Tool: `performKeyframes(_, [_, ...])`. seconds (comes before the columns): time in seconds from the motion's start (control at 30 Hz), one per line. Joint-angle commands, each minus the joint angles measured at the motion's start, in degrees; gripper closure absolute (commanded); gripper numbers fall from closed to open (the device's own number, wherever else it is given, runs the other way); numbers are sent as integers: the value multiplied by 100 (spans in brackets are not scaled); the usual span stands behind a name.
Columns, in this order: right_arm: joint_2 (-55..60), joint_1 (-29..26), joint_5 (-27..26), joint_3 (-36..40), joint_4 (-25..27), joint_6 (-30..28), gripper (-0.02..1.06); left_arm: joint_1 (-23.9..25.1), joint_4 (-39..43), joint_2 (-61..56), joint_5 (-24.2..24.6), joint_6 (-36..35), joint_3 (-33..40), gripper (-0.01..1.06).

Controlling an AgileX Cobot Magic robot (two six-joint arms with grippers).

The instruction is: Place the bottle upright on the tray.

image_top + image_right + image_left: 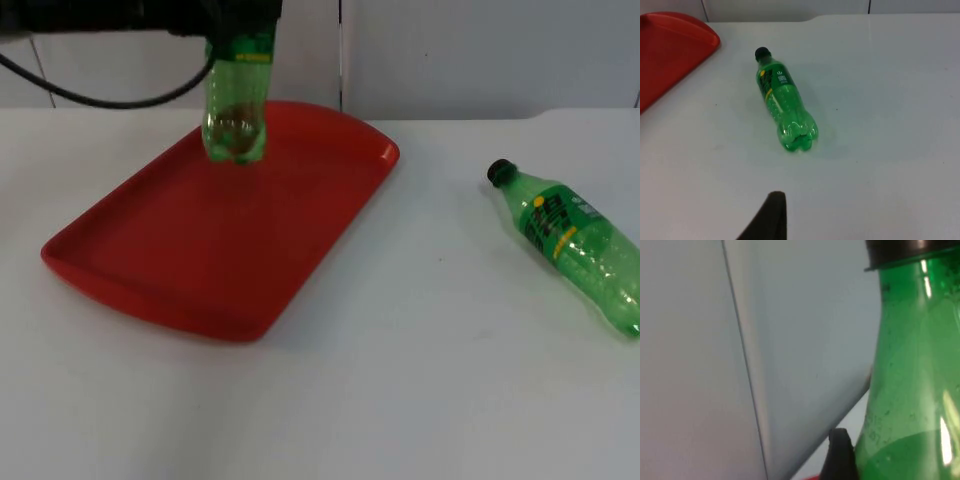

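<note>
Top view: left tool [238, 40] mostly cut off | grips bottle [237, 105] above tray [150, 270]

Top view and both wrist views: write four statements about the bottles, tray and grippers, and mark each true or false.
1. The left gripper holds a green bottle upright over the red tray. True.
2. A second bottle stands upright on the table. False: it lies on its side.
3. The lying bottle rests on the tray. False: it lies on the table, apart from the tray.
4. The lying bottle has a dark cap. True.
</note>
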Motion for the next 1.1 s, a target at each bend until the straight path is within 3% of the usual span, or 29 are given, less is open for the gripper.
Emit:
performKeyframes(0.0, [-27, -34, -35, 36, 16, 7, 1, -36, -93, 263, 47, -29, -176, 105])
performKeyframes(0.1, [-27, -34, -35, 36, 16, 7, 1, -47, -93, 352, 45, 10, -214, 105])
performKeyframes(0.37, [-27, -34, -35, 36, 16, 7, 1, 8, -93, 602, 583, 1696, -217, 105])
performKeyframes(0.9, [-27, -34, -35, 36, 16, 7, 1, 290, -93, 1019, 1625, 1837, -391, 105])
performKeyframes(1.07, [-27, -34, -35, 36, 16, 7, 1, 290, -93, 1019, 1626, 1852, -381, 105])
